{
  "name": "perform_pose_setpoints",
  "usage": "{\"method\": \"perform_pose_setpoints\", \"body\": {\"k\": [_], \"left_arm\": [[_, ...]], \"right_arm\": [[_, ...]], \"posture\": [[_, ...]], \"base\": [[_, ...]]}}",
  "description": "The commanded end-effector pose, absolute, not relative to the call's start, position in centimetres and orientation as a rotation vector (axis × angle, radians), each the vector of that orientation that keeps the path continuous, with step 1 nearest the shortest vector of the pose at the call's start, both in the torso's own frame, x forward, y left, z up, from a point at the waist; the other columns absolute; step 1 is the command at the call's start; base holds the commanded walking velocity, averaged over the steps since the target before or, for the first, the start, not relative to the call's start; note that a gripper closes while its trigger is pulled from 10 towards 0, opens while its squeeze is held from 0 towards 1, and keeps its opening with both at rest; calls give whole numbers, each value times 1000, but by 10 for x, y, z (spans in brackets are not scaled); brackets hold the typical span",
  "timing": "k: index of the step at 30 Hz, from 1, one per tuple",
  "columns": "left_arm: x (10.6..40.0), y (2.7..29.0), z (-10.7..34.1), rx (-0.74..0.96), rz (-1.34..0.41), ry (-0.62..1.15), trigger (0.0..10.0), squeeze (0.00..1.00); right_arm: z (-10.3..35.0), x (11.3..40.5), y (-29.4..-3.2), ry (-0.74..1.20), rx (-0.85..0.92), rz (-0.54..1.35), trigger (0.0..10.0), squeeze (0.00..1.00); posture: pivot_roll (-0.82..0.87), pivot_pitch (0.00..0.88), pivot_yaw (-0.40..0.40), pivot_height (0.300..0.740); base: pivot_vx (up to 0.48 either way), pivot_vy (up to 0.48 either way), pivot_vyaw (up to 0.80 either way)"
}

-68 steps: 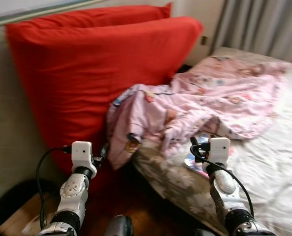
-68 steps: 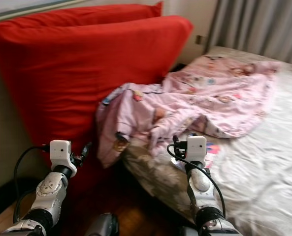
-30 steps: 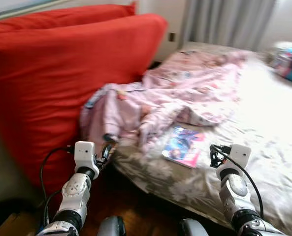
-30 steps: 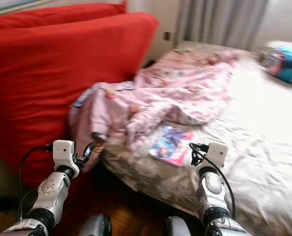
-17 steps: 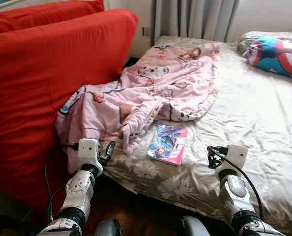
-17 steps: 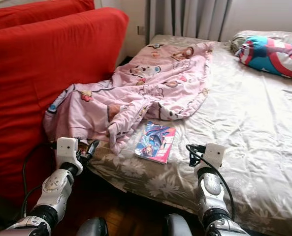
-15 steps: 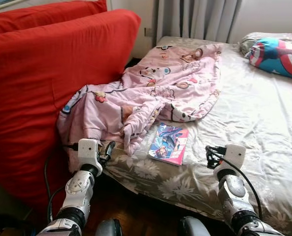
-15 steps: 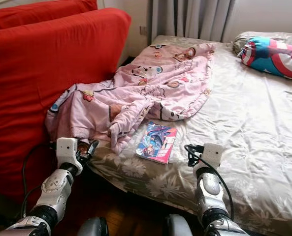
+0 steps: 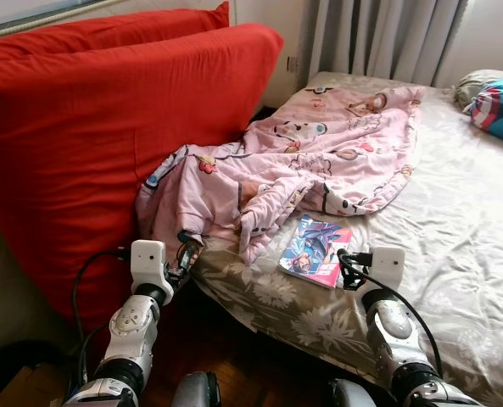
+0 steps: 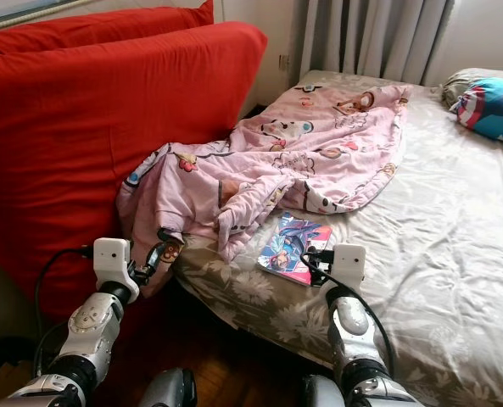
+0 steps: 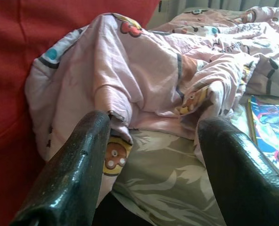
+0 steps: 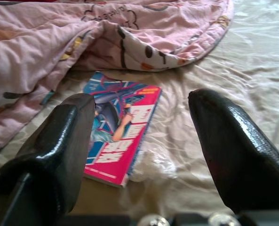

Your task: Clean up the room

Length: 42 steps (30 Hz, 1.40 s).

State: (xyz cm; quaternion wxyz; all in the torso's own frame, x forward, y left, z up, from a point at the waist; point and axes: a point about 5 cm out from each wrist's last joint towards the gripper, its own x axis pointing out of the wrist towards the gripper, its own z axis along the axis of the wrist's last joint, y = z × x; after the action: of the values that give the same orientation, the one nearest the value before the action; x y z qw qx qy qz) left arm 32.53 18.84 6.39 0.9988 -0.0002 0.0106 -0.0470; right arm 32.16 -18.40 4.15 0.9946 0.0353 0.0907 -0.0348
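Observation:
A pink cartoon-print blanket point(image 9: 310, 153) lies crumpled across the left side of the bed point(image 9: 455, 220), one end hanging over the bed's corner against the red cushions. A colourful comic book point(image 9: 315, 250) lies flat on the sheet just in front of the blanket. My right gripper point(image 9: 346, 259) is open, low over the sheet beside the book's near right corner; in the right wrist view the book point(image 12: 125, 127) lies between its fingers. My left gripper point(image 9: 186, 250) is open at the bed's corner, facing the hanging blanket point(image 11: 144, 70).
Two big red cushions point(image 9: 90, 127) stand upright to the left of the bed. A blue and red pillow point(image 9: 497, 97) lies at the far right. Grey curtains point(image 9: 378, 38) hang behind the bed. Dark wooden floor point(image 9: 234, 356) runs between me and the bed.
The camera has swung back to the left, so the bed and book sit further right in view. My right gripper now stands close beside the book rather than off to its right.

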Motion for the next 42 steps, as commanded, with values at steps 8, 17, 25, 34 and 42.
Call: {"method": "perform_pose_setpoints", "body": {"k": [8,17,25,34,42], "left_arm": [[325,192,64,-6,-85,28,10000,0],[325,192,64,-3,-86,28,10000,0],[326,191,65,-15,-96,25,10000,0],[332,192,72,-29,-67,10,10000,0],[337,206,85,-24,-27,-30,10000,0]], "right_arm": [[44,321,-179,156,40,-19,10000,0],[42,322,-181,172,57,-53,10000,0],[39,320,-197,218,113,-173,10000,0],[47,329,-207,247,128,-202,10000,0],[51,337,-208,303,137,-206,10000,0]], "posture": [[28,19,14,595],[28,26,14,595],[31,37,19,595],[32,98,33,595],[44,162,42,595]], "base": [[269,0,400],[291,0,89],[254,0,0],[0,0,0],[0,0,0]]}}
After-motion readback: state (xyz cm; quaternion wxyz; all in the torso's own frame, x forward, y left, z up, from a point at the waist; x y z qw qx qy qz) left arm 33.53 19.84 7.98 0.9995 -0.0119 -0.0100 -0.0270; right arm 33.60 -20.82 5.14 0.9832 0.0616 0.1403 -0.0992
